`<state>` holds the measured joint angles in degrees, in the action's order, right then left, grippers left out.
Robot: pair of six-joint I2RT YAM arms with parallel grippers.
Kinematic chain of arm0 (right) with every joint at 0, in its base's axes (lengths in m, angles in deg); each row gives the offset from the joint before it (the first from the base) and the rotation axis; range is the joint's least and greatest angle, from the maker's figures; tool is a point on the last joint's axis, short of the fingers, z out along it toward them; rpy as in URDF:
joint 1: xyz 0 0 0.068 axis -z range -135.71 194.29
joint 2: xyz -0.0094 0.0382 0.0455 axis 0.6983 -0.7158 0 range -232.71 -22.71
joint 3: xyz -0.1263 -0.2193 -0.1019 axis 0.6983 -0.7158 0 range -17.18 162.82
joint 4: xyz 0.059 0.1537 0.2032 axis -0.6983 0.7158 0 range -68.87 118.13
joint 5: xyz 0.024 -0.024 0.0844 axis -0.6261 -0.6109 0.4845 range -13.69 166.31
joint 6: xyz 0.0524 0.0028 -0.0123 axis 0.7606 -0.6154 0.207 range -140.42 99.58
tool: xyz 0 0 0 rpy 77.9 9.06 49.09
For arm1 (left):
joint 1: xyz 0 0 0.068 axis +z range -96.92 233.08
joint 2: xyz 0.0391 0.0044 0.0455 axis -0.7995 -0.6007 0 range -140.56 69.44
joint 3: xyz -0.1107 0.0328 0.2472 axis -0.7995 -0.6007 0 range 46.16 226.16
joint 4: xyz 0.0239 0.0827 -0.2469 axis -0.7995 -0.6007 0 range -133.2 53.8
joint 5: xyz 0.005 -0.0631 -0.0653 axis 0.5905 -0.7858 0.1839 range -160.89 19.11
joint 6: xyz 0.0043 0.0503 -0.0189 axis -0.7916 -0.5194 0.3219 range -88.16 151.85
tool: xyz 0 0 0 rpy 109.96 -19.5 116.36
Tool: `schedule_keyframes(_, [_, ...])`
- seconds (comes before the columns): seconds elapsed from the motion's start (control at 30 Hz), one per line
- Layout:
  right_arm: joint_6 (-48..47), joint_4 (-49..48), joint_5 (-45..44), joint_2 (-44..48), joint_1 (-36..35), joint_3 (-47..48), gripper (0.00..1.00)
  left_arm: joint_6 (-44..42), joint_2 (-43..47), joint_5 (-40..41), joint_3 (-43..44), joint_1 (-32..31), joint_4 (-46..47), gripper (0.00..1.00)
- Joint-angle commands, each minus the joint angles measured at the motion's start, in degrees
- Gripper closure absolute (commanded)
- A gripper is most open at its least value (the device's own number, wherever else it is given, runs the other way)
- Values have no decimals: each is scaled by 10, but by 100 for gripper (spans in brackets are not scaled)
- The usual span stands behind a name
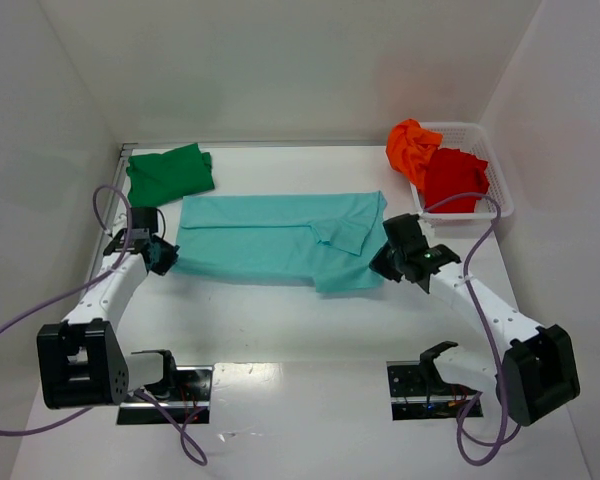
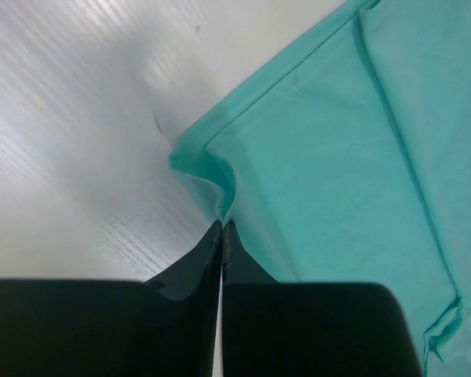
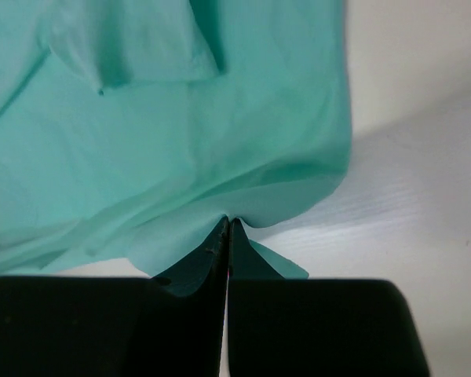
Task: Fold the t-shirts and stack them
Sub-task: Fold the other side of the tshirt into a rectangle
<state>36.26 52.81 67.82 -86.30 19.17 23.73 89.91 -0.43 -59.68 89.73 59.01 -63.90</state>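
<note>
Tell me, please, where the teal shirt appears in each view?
Top external: teal shirt spread mid-picture, between the arms.
Left wrist: right half, its corner pinched in the left fingers.
Right wrist: upper left, its edge pinched in the right fingers.
Shared landmark: the white table under it.

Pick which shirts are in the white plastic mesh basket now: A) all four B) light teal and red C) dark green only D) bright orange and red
D: the bright orange cloth t-shirt and the red cloth t-shirt lie bunched in the white plastic mesh basket, while the dark green cloth t-shirt and the light teal cloth t-shirt lie on the white table.
</note>
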Motion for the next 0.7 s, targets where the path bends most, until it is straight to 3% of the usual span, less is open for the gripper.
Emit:
schedule_keyframes(0.0, [-40,-28,-27,-14,42,58,100,-22,-23,9,37,3,28,100])
schedule_keyframes(0.67, [-97,-124,-33,-180,90,189,100,-52,-245,2,194,3,97,100])
